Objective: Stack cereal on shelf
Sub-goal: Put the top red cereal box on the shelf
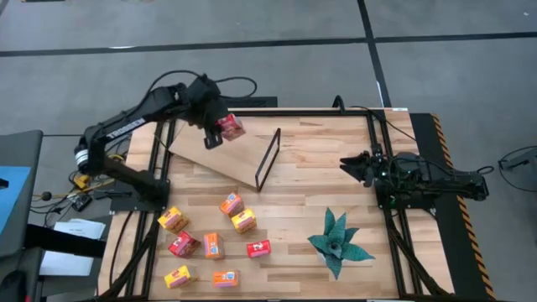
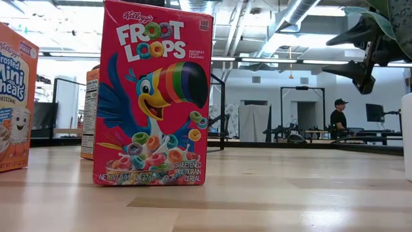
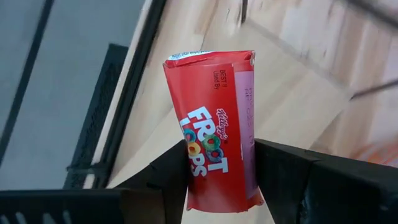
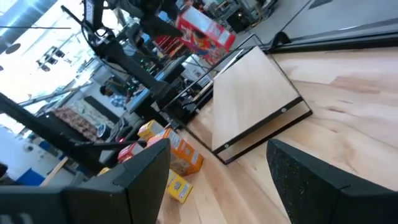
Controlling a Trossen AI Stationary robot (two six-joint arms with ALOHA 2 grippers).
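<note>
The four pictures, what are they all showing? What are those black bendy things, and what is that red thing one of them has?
They are two dark robot arms at a slatted wooden table. One camera looks down from above, one sits at table height, and one rides on each wrist. The left end effector holds a small red Froot Loops cardboard box above the flat light-brown wooden board with a thin black frame at one end. The right end effector waits open at the table's right side. More small red, orange and yellow cereal boxes lie on the table, beside a green leafy plant.
</note>
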